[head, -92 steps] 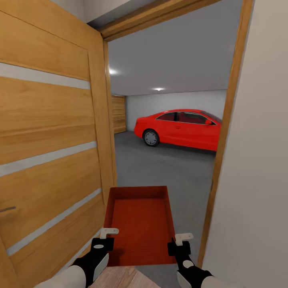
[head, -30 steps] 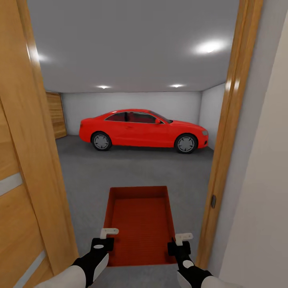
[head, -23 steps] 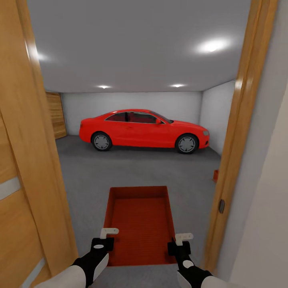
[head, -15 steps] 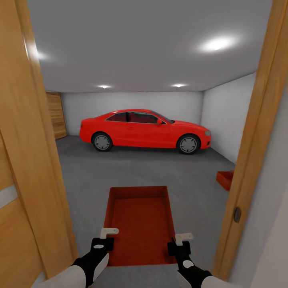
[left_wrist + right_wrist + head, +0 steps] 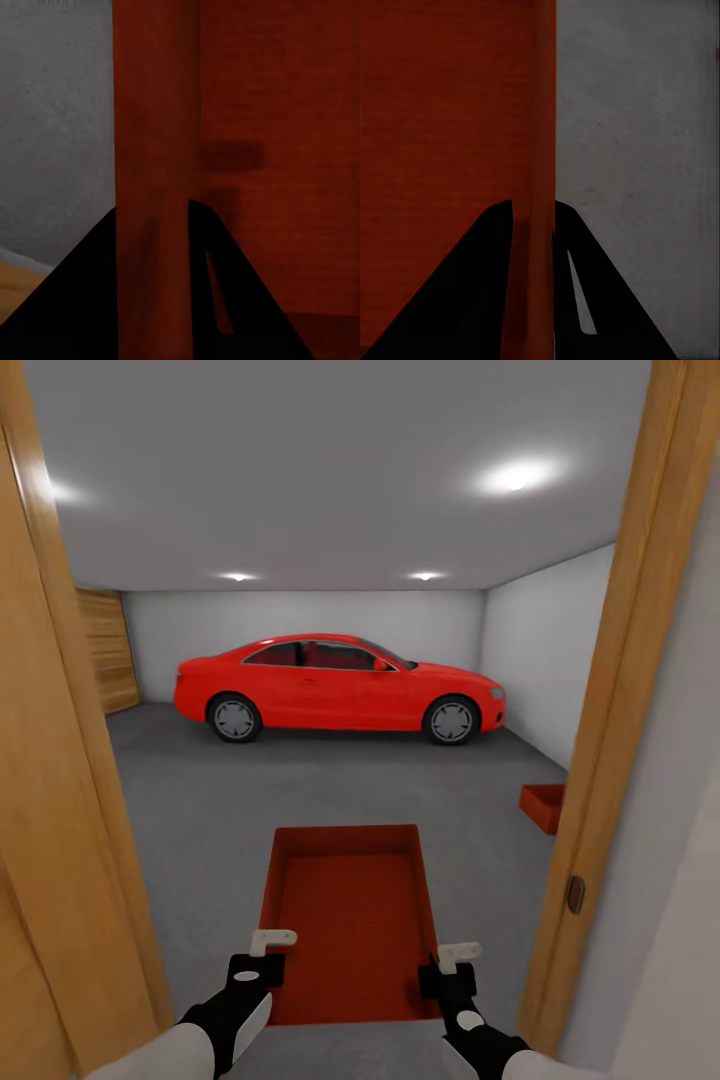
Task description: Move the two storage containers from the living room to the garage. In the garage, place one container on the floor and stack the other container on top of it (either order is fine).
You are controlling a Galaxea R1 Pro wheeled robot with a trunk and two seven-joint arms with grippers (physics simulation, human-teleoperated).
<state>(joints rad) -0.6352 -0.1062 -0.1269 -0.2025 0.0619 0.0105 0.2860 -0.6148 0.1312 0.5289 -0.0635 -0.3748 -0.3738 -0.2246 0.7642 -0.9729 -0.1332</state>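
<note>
I carry an orange-red open-top storage container [image 5: 350,915] in front of me, held by its two side walls. My left gripper [image 5: 262,958] is shut on the left wall [image 5: 154,187], and my right gripper [image 5: 447,966] is shut on the right wall [image 5: 542,150]. A second storage container [image 5: 543,806] sits on the dark grey garage floor [image 5: 330,780] at the right, partly hidden by the door frame. I stand in the doorway into the garage.
A wooden door frame post [image 5: 620,710] stands close on the right, and the open wooden door [image 5: 50,810] is close on the left. A red car [image 5: 335,688] is parked across the far end. A wooden roll-up door [image 5: 100,650] shows at far left.
The view has advanced through the doorway and shifted, so the door frame slid outward and the second container on the floor came into sight. Both grippers keep the same hold on the carried container.
</note>
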